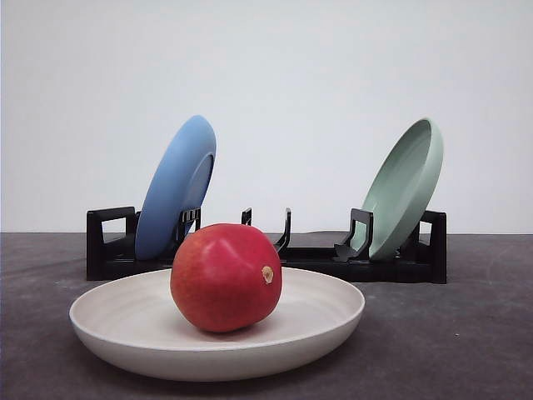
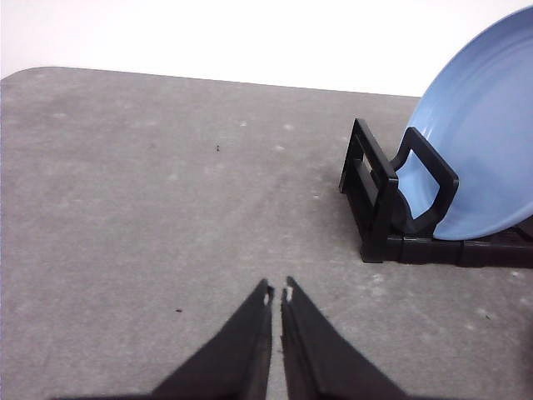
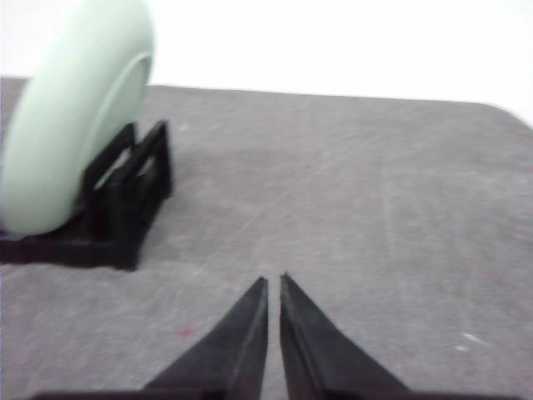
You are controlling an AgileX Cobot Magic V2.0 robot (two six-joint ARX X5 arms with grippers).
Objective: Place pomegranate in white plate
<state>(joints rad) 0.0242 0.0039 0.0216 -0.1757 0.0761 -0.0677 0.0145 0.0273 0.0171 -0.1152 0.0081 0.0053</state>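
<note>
Red pomegranate [image 1: 225,277], nub rightward

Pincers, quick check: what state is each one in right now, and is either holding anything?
Left pincer: closed, tips nearly touching, holding nothing.
Right pincer: closed, tips nearly touching, holding nothing.

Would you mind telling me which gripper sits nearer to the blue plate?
Left. The left gripper, shut and empty, has the blue plate in the rack just ahead. The right gripper, also shut, faces the pale green plate at the rack's other end.
</note>
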